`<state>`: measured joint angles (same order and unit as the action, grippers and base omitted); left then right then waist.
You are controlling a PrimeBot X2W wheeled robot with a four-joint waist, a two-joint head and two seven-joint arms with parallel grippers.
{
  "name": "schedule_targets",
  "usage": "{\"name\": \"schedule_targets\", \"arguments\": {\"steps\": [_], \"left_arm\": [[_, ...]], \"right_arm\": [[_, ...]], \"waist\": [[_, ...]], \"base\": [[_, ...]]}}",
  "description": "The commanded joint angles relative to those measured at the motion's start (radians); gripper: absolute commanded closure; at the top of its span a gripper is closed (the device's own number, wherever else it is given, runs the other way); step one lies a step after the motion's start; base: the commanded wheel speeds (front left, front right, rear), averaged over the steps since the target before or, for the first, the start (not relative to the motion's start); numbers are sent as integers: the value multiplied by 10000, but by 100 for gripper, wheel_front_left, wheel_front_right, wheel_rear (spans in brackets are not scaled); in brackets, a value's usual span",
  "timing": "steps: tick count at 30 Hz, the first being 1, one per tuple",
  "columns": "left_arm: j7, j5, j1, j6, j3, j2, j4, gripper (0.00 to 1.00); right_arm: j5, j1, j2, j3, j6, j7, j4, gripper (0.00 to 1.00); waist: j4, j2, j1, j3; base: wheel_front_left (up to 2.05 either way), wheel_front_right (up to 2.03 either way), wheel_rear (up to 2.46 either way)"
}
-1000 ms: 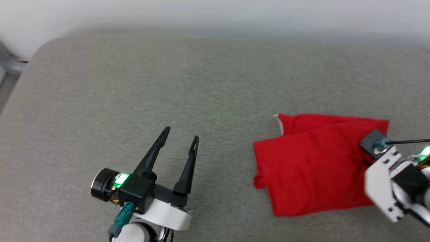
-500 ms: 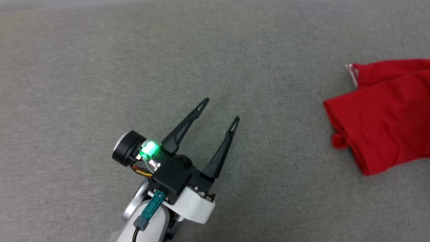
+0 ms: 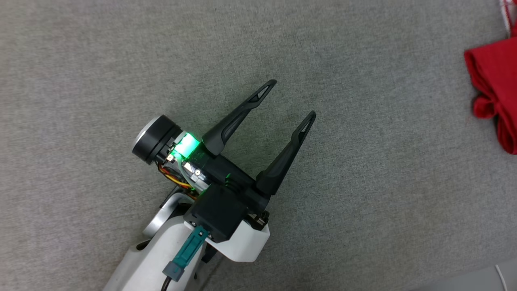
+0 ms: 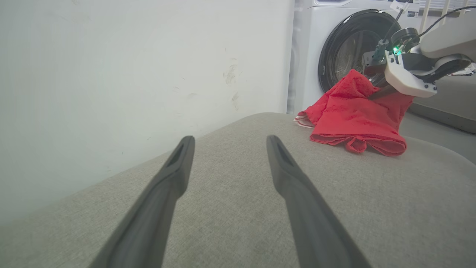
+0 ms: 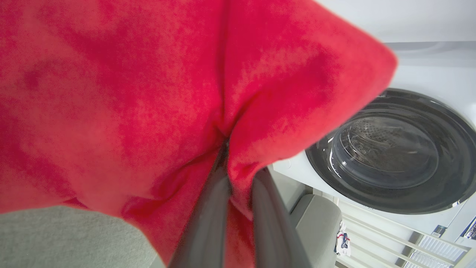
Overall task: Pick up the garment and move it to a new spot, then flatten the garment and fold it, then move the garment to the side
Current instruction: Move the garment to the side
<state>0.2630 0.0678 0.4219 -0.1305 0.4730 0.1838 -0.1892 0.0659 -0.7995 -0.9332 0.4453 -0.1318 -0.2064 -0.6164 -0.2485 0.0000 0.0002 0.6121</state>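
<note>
Over on the left, the left gripper (image 3: 291, 99) hangs over the grey cushion (image 3: 121, 60), its two dark fingers spread wide with nothing between them. Well off to the right sits the garment (image 4: 357, 119) — a red bundle partly resting on the cushion, its far corner lifted where the right gripper (image 5: 238, 175) pinches it tight. Beyond stands a washing machine (image 4: 346, 44).
</note>
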Motion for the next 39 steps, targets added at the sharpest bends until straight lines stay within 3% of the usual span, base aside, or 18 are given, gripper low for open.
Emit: {"name": "schedule_targets", "arguments": {"steps": [1, 11, 12, 13, 23, 30, 36, 39], "left_arm": [[21, 31, 170, 22, 13, 72, -78, 0], [21, -113, 322, 143, 205, 183, -275, 0], [21, -134, 283, 170, 224, 177, -257, 0], [21, -179, 242, 204, 249, 161, -226, 0], [21, -890, -394, 661, 81, -140, 215, 0], [21, -1315, -1294, 1126, -816, -96, 579, 0], [21, -1534, -2127, 1499, -1842, -4, 847, 0], [21, -1676, -2549, 1619, -2291, -69, 1027, 0]], "right_arm": [[-52, -150, 212, -234, 23, 99, -254, 100], [-1226, -358, 1171, -1672, 23, 639, -1398, 100], [-1348, -359, 1242, -1828, 23, 619, -1439, 84], [-1478, -347, 1306, -1980, 23, 658, -1407, 0], [-2070, 168, 1836, -2695, 21, 640, -185, 0], [-1231, 1003, 2500, -2966, 21, 821, 1703, 0], [-240, 2242, 3703, -3620, 21, 1044, 3772, 0], [140, 3043, 4596, -4059, 20, 1266, 4802, 0]], "waist": [[-168, 0, -2, 368], [119, 0, -2, 457], [152, 0, -2, 397], [189, 0, -2, 320], [622, 0, -2, -1467], [1097, 0, -2, -3105], [1488, 0, -2, -4151], [1684, 0, -2, -4557]], "base": [[0, 0, 0], [0, 0, 0], [0, 0, 0], [0, 0, 0], [0, 0, 0], [0, 0, 0], [0, 0, 0], [0, 0, 0]]}}
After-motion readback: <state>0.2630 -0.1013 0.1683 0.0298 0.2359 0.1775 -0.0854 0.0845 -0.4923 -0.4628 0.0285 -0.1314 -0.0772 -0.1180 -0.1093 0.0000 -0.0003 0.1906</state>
